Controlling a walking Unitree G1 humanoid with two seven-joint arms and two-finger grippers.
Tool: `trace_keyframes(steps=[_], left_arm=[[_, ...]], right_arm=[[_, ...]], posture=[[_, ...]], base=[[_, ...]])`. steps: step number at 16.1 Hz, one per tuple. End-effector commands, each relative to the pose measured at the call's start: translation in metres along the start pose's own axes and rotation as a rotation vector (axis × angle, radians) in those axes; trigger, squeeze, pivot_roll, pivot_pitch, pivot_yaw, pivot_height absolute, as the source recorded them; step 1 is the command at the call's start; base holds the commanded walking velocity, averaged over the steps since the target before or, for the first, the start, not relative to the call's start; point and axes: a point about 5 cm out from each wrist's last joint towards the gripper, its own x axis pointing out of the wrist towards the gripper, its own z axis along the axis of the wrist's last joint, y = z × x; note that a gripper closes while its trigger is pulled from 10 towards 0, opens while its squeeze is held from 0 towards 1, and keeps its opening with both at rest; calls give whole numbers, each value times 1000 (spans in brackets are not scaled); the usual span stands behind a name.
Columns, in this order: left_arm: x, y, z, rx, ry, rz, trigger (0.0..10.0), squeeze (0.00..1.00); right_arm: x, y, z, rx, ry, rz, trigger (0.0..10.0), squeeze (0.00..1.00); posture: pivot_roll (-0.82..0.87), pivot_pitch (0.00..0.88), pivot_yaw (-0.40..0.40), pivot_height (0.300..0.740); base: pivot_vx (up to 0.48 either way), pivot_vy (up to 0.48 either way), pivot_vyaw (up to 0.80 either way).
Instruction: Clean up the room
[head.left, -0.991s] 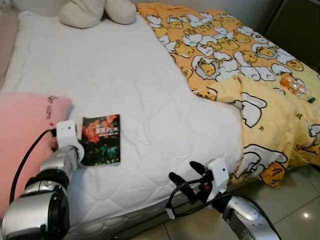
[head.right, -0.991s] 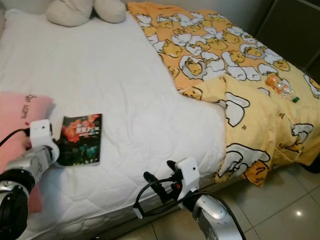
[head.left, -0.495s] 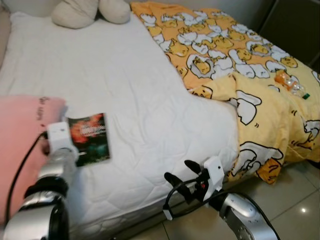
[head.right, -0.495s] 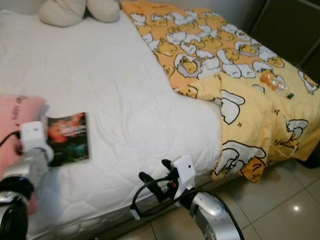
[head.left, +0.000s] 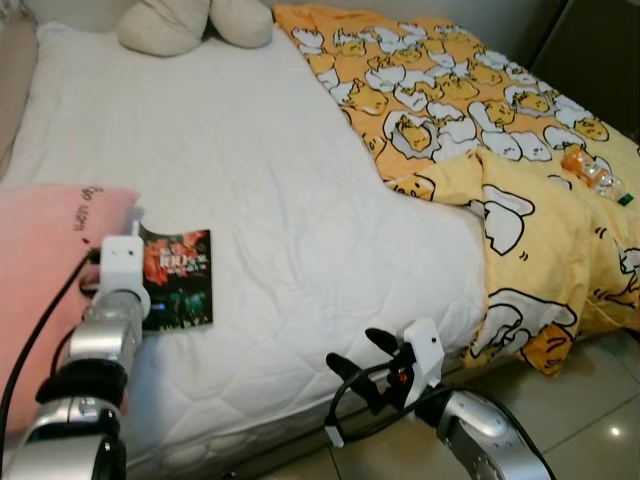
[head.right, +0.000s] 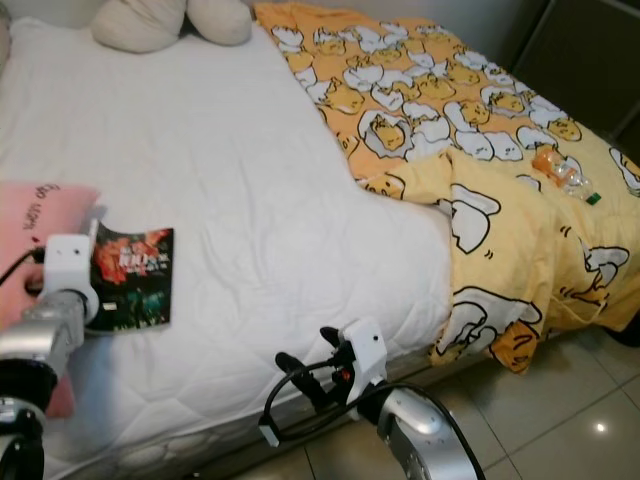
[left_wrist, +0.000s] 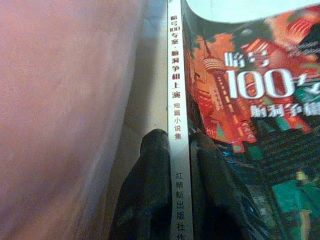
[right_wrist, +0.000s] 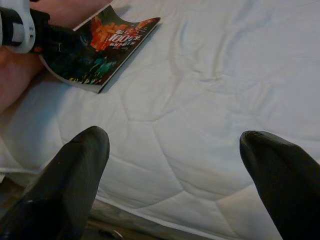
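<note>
Dark-covered book (head.left: 176, 278) on the white mattress (head.left: 270, 180) is clamped at its spine by the left gripper (left_wrist: 180, 165).

White quilted mattress cover (head.left: 270, 190); orange-yellow duvet (head.left: 480, 110) printed with white-and-yellow cartoon egg figures outlined in black; plain pink pillow (head.left: 40, 290) with small dark lettering; two cream cushions (head.left: 190, 22) at the head. Book (head.left: 176, 279) has a dark cover with red-orange and teal artwork, white numerals "100" and a white spine with black characters. Floor tiles (head.left: 600, 420) are glossy beige; bottle (head.left: 592, 174) on the duvet is orange and clear with a green cap.
</note>
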Motion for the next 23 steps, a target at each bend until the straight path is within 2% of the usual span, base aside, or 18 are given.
trace_keyframes(steps=[1, 2, 3, 4, 5, 7, 9, 11, 13, 16, 18, 19, 20, 21, 22, 23], left_arm=[[-2, -10, -11, 72, 26, -46, 10000, 1000], [-3, -13, -9, 110, 9, -63, 10000, 1000], [-5, -14, -1, 191, -44, -58, 10000, 1000], [-10, -17, 9, 316, -99, -72, 10000, 1000], [-14, -22, 15, 389, -138, -87, 10000, 1000], [-18, -29, 18, 442, -173, -98, 10000, 1000], [-19, -31, 14, 538, -207, -69, 10000, 1000], [-17, -29, 7, 529, -170, -65, 10000, 1000], [-13, -21, -5, 451, -117, -6, 10000, 1000], [-17, -12, 9, 441, -195, 82, 10000, 1000], [-25, -11, 19, 411, -233, 66, 10000, 1000], [-32, -24, 20, 329, -259, -27, 10000, 910], [-44, -37, 24, 243, -317, -95, 10000, 0], [-57, -52, 30, 104, -383, -163, 10000, 0], [-79, -77, 43, 0, -524, -305, 10000, 0], [-88, -88, 44, -70, -556, -361, 10000, 0]], right_arm=[[-2, -3, -4, 7, 18, -8, 10000, 0], [-2, -3, -4, 7, 18, -8, 10000, 0], [-2, -4, -4, 7, 17, -8, 10000, 0], [-3, -4, -5, 7, 18, -7, 10000, 0], [-4, -4, -5, 6, 21, -7, 10000, 0], [-5, -5, -7, 7, 29, -6, 10000, 0], [-5, -6, -7, 5, 34, -5, 10000, 0], [-4, -5, -7, 4, 35, -3, 10000, 0], [-3, -5, -7, 0, 38, 4, 10000, 0], [-5, -5, -8, -3, 47, 6, 10000, 0], [-6, -7, -8, -5, 47, 3, 10000, 0], [-6, -10, -5, -6, 28, -22, 10000, 0], [-7, -15, 0, 4, -6, -65, 10000, 0], [-9, -28, 11, 0, -75, -192, 10000, 0], [-14, -46, 24, 26, -165, -340, 10000, 0], [-16, -54, 28, 5, -188, -414, 10000, 0]], posture=[[207, 105, -58, 740], [208, 105, -58, 740], [207, 104, -57, 740], [209, 102, -57, 740], [210, 101, -57, 740], [213, 98, -56, 740], [214, 95, -59, 740], [216, 94, -58, 740], [211, 95, -61, 740], [209, 95, -61, 740], [219, 84, -59, 740], [235, 64, -57, 740], [239, 52, -57, 740], [245, 21, -54, 740], [253, 0, -53, 740], [242, 0, -48, 740]], base=[[0, 0, 0], [0, 0, 0], [0, 0, 0], [0, 0, 0], [0, 0, 0], [0, 0, 0], [0, 0, 0], [0, 0, 0], [0, 0, 0], [0, 0, 0], [0, 0, 0], [0, 0, 0], [0, 0, 0], [0, 0, 0], [0, 0, 0], [0, -480, 0]])
